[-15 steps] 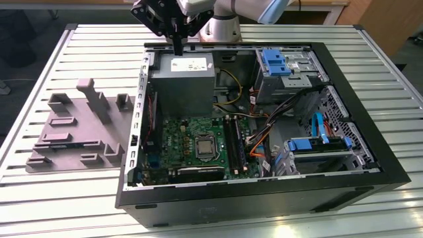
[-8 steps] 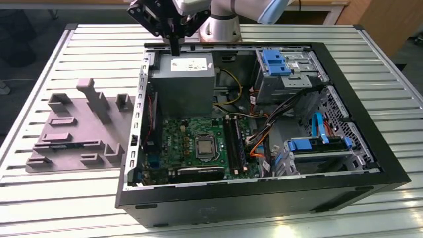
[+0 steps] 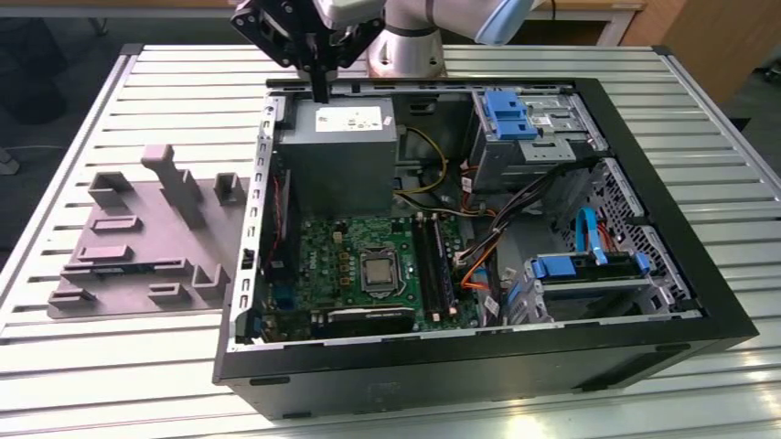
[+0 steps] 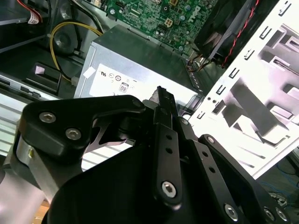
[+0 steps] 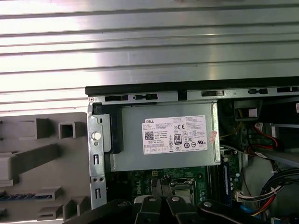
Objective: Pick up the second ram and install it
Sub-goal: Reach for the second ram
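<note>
The gripper (image 3: 320,90) hangs over the back edge of the open computer case (image 3: 714,322), its tip just above the grey power supply (image 3: 336,151). Its fingers are pressed together into one narrow dark point, with nothing pinched between them.

The second ram (image 3: 123,267) is well apart from the gripper. It shows as a thin blue-green strip seated on edge in the grey fixture plate (image 3: 134,294), which lies on the ribbed tabletop (image 3: 110,366) outside the case, off to the exterior view's left of the gripper and nearer that camera. The first wrist view catches the same strip (image 5: 13,196) at the plate's edge (only part of its length shows there).

On from the gripper, past the power supply, lies the green motherboard (image 3: 347,247), with the long black memory slots (image 3: 430,265) beside it, also well away from the fingers.
</note>
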`<state>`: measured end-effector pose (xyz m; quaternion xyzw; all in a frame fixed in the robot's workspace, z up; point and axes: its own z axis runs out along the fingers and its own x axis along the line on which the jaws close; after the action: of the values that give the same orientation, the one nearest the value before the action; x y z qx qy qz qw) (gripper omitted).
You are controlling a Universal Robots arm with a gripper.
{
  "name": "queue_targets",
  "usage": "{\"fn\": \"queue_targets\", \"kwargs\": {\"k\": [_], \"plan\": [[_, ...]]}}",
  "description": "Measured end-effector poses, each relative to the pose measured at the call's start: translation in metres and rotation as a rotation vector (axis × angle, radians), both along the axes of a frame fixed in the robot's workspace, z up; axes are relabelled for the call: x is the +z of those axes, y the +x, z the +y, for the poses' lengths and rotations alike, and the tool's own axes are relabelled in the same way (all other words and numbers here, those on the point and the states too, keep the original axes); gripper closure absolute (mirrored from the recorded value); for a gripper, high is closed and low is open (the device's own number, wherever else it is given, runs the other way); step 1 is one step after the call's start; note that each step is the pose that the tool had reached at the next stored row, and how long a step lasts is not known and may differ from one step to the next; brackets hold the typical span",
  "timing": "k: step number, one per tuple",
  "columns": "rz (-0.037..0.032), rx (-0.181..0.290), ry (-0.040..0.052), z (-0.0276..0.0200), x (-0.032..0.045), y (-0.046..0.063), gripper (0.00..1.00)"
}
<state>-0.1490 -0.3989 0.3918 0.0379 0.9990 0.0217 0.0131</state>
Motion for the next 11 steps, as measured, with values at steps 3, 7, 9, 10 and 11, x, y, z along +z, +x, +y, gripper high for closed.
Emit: {"fn": "queue_targets", "kwargs": {"k": [3, 7, 9, 10, 11], "plan": [[0.0, 0.0, 0.0, 0.0, -0.0001, -0.0008, 0.89], [0.0002, 0.0, 0.0, 0.0, -0.0003, -0.0018, 0.89], [0.0002, 0.0, 0.0, 0.0, -0.0004, -0.0025, 0.89], [0.0002, 0.0, 0.0, 0.0, -0.0004, -0.0029, 0.89], [0.0002, 0.0, 0.0, 0.0, -0.0004, -0.0032, 0.89]]}}
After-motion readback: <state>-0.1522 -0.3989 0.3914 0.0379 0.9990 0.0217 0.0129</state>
